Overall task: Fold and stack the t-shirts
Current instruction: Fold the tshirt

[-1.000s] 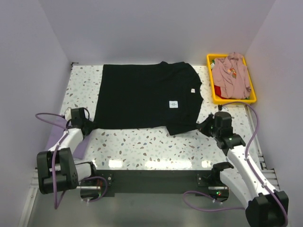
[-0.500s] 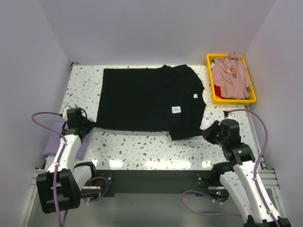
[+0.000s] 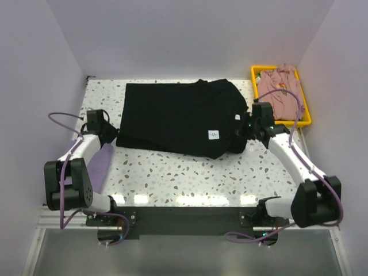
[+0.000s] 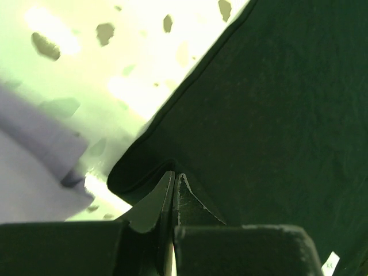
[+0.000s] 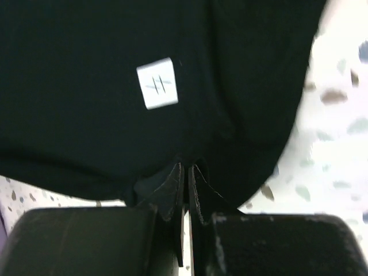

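Top external view: black t-shirt [image 3: 178,118] spread over the far half of the worktop [image 3: 184,172], near edge raised at both ends. Left hand [image 3: 112,135] clamped on the near-left corner, right hand [image 3: 244,133] clamped on the near-right corner. Lavender t-shirt [image 3: 100,167] flat at the left edge, just beside the left arm; dusty-pink t-shirt [image 3: 282,95] heaped in the yellow bin [image 3: 284,122] at the far right. Likely step: carrying the near edge over toward the far edge. Move both corners at the same pace and height, hold the edge taut between them, lay it parallel to the far edge, and let go only once the cloth rests flat. Small white label [image 3: 214,134] on the chest, too small to read here.

Left wrist view: fingertips [image 4: 181,198] pressed together on a fold of black cloth at the hem; lavender cloth at lower left. Watch that the thin pinch does not slip. White tag [image 4: 329,264] at the bottom right corner, unreadable.

Right wrist view: fingertips [image 5: 195,184] closed on a bunched black edge. White square label just above shows only two slanted strokes crossed by a line, no legible word or brand.
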`<act>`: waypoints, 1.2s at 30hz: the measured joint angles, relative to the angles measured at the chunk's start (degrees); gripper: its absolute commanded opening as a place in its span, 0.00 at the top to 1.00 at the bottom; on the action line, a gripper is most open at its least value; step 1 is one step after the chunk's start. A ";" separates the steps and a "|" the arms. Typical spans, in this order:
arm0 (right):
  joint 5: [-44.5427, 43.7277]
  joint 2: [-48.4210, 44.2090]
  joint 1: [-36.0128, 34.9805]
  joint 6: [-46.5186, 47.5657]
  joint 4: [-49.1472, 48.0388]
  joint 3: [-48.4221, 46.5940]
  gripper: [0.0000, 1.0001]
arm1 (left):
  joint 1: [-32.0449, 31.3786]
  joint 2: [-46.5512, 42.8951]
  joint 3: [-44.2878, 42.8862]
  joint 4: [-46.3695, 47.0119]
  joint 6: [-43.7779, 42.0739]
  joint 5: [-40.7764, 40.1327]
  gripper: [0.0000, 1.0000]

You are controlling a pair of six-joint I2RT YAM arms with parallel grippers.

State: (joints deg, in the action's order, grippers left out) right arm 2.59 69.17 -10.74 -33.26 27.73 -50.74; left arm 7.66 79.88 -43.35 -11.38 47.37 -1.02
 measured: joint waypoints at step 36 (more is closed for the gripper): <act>-3.72 29.99 2.56 3.69 -2.95 -29.51 1.00 | -0.20 22.69 -20.68 1.44 0.04 1.64 1.00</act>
State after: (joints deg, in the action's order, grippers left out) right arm -1.13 99.15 -8.19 -29.56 24.77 -80.25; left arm 7.46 102.56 -64.03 -9.93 47.42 0.62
